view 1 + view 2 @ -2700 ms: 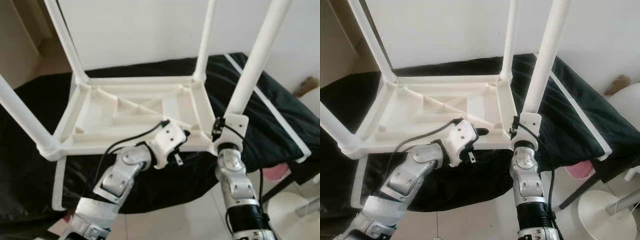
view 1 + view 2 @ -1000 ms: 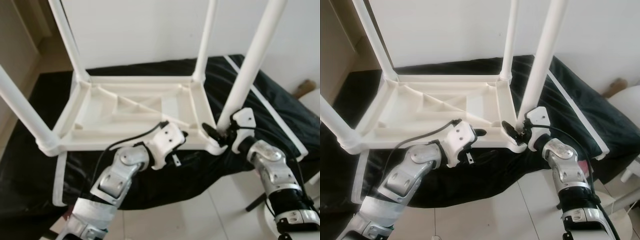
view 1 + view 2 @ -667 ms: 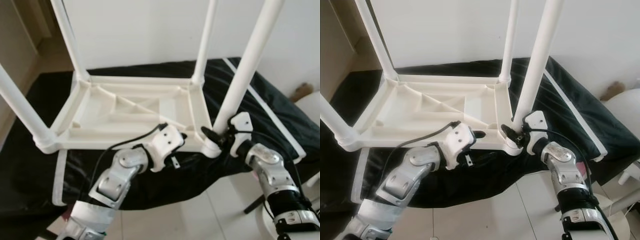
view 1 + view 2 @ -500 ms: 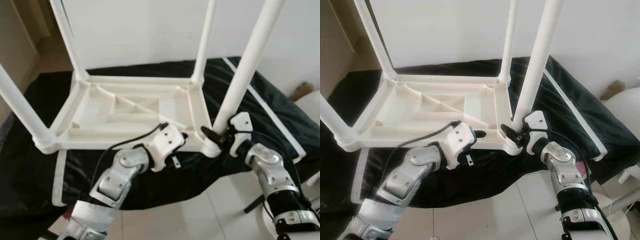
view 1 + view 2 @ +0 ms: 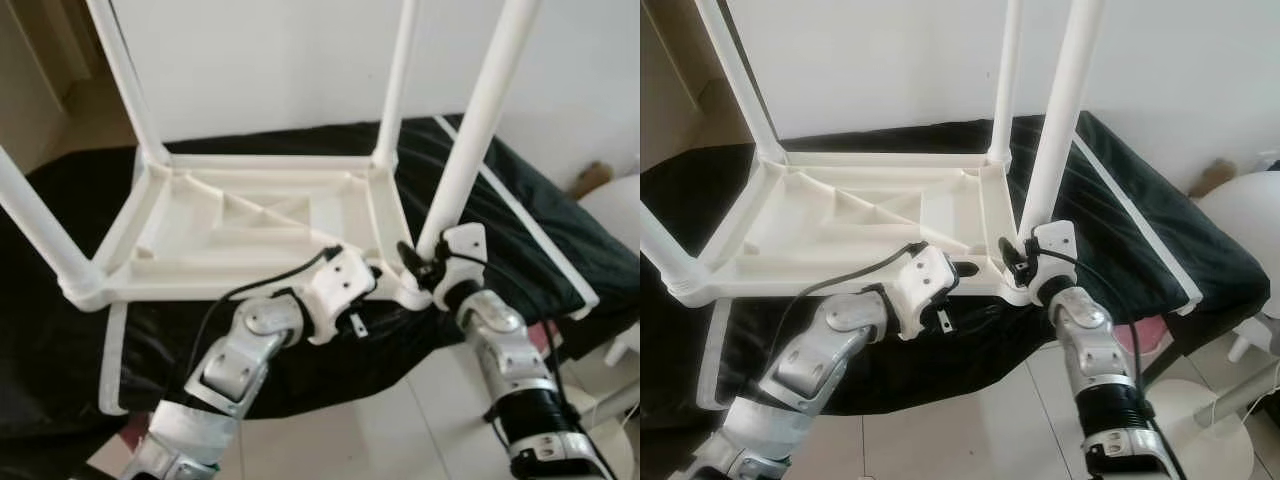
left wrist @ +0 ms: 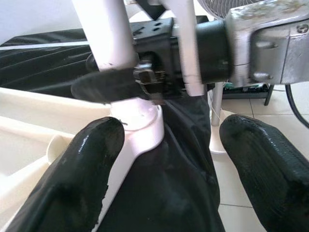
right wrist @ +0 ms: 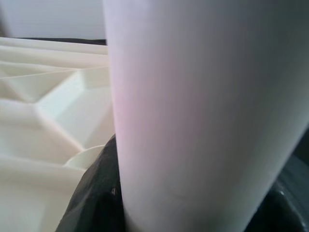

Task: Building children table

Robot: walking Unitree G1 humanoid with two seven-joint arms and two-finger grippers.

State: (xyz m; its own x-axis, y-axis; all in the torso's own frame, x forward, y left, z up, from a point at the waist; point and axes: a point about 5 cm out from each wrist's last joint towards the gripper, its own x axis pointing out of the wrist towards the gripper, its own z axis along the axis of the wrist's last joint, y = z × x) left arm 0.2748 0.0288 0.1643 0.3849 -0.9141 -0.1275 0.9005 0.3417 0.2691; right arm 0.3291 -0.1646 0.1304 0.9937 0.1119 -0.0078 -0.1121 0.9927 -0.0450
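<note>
Black sheeting (image 5: 60, 330) covers a low bed-like surface against a white wall (image 5: 260, 60), with tiled floor (image 5: 400, 430) in front. On it lies the white plastic children's table (image 5: 250, 225), upside down, its ribbed underside up and four legs rising. The near right leg (image 5: 475, 140) stands in its corner socket (image 5: 1015, 290). The right gripper (image 5: 425, 268) is at the base of this leg, fingers (image 6: 116, 82) clamped around it just above the socket. The left gripper (image 5: 965, 268) sits at the table's near edge beside that corner, its fingers (image 6: 72, 183) spread apart, holding nothing.
</note>
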